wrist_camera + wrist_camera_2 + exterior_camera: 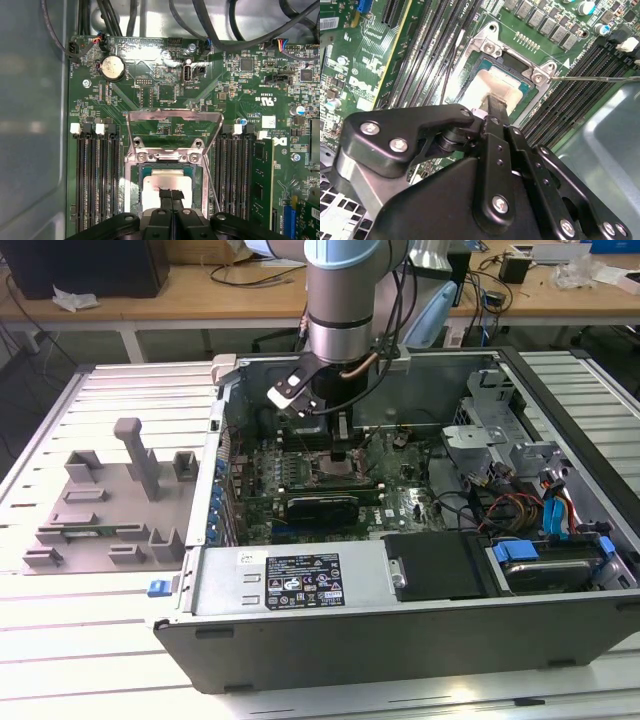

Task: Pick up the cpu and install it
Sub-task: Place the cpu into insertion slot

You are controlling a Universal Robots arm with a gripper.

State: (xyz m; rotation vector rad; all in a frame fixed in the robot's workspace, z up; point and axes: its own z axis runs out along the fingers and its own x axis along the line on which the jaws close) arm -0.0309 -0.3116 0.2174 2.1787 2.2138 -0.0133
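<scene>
The cpu [165, 180] [492, 80], a flat square with a shiny silver top, lies level inside the motherboard socket [134, 165], whose metal load plate [175, 119] is swung up and open. My gripper [169, 195] [495, 104] is directly over the chip, its two black fingers pressed together with the tips at the cpu's top surface. Nothing is held between them. In the exterior view the arm reaches down into the open computer case, with the gripper [340, 447] just above the socket [335, 475].
Memory slots [95, 175] flank the socket on both sides. A thin socket lever [600, 78] sticks out sideways. The case holds a power supply [290, 580], a drive cage and cables [545, 510]. A grey fixture tray [110, 500] sits at the exterior view's left.
</scene>
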